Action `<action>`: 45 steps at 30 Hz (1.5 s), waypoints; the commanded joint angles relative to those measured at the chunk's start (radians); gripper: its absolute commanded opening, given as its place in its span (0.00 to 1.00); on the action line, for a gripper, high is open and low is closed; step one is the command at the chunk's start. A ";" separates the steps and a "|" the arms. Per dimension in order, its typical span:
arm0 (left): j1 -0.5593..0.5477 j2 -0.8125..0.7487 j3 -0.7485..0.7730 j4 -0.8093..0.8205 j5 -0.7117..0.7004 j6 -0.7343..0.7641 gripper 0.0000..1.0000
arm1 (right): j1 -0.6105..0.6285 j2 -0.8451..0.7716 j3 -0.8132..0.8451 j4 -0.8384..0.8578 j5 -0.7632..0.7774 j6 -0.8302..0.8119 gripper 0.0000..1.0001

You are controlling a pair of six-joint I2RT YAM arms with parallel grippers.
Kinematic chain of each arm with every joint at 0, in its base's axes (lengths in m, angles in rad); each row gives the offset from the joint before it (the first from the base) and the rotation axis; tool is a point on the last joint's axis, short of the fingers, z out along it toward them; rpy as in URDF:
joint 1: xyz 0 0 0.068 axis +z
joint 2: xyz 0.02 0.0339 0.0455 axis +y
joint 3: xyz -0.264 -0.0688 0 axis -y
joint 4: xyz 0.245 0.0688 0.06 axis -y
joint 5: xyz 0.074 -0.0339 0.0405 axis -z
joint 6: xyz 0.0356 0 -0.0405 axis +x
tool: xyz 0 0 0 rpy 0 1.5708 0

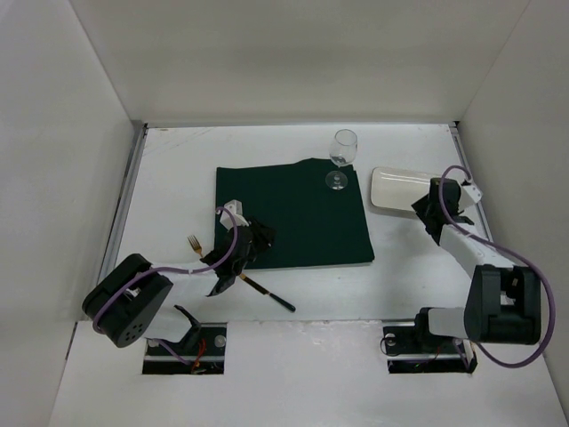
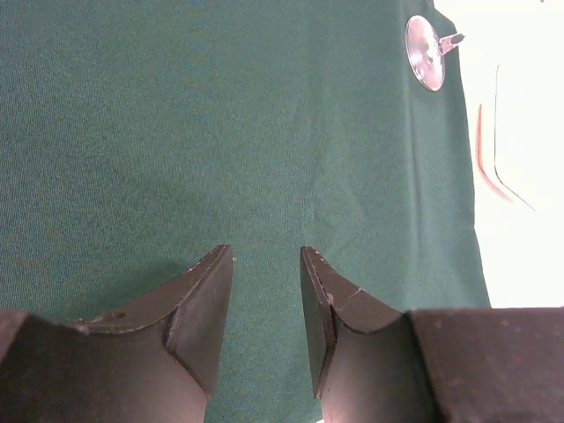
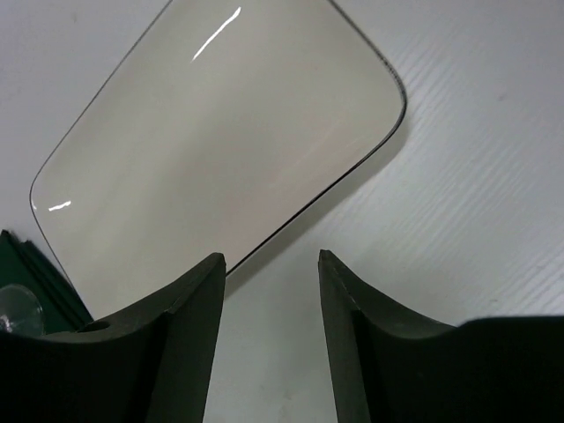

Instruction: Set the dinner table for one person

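White matte board forms the surface (image 1: 178, 160). In the top view its long axis runs left to right across the frame, and white walls close it on the left, far and right sides.

A dark green cloth (image 1: 302, 213) lies flat at the centre of the frame, its edges roughly parallel to the edges of the surface. A stemmed wine glass (image 1: 341, 158) stands upright with its foot on the upper right corner of the cloth. The bowl reads as clear glass, and its contents cannot be told.

A white rectangular plate (image 1: 396, 189) rests on the surface just right of the cloth, long axis left to right. Its face shows bare glaze with streaks of glare.

A fork (image 1: 194, 243) lies at lower left of the cloth, tines toward the upper left. Its dark handle (image 1: 271, 294) lies in line with the tines, below the cloth. The arm hides the span between them.

The left hand (image 2: 267, 256) is over the lower left part of the cloth, fingers part-way apart with nothing between them. The right hand (image 3: 271, 260) is at the right end of the plate, fingers likewise apart and holding nothing.
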 commanded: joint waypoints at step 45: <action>0.023 -0.025 -0.012 0.067 0.003 -0.011 0.34 | -0.141 0.232 -0.046 0.353 -0.220 0.323 0.09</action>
